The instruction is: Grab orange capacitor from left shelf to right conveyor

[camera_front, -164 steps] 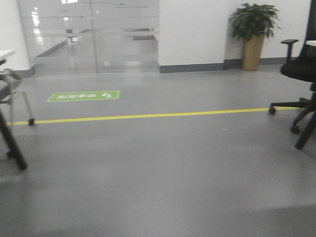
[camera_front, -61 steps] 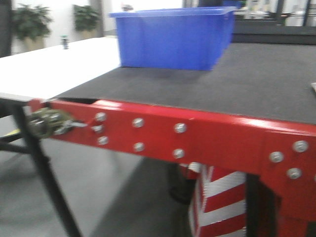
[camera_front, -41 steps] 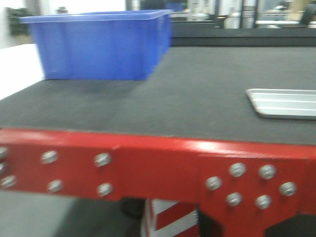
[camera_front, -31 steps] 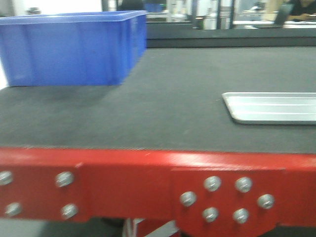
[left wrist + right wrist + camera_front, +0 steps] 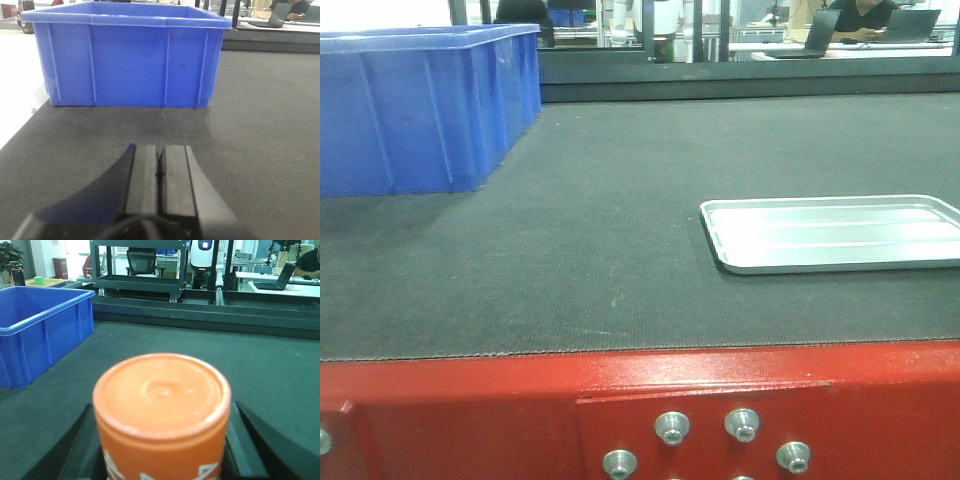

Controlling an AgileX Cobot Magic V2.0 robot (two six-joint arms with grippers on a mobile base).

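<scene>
In the right wrist view the orange capacitor point(image 5: 161, 410) fills the foreground, its rimmed flat top toward the camera and white print on its side. My right gripper point(image 5: 161, 450) is shut on it, a black finger on each side, above the conveyor's dark belt point(image 5: 260, 370). In the left wrist view my left gripper point(image 5: 160, 172) is shut and empty, low over the belt point(image 5: 265, 140). The front view shows the conveyor belt point(image 5: 590, 250) and its red bolted frame edge point(image 5: 470, 410). The left shelf is out of view.
A blue plastic bin point(image 5: 415, 105) stands on the belt at the far left, right in front of my left gripper point(image 5: 127, 55). A shallow silver tray point(image 5: 830, 232) lies on the belt at the right. A dark rail and desks lie beyond the belt point(image 5: 200, 315).
The front view has swung from open floor to the conveyor and come closer. The blue bin has slid left in the picture and the silver tray has come into view.
</scene>
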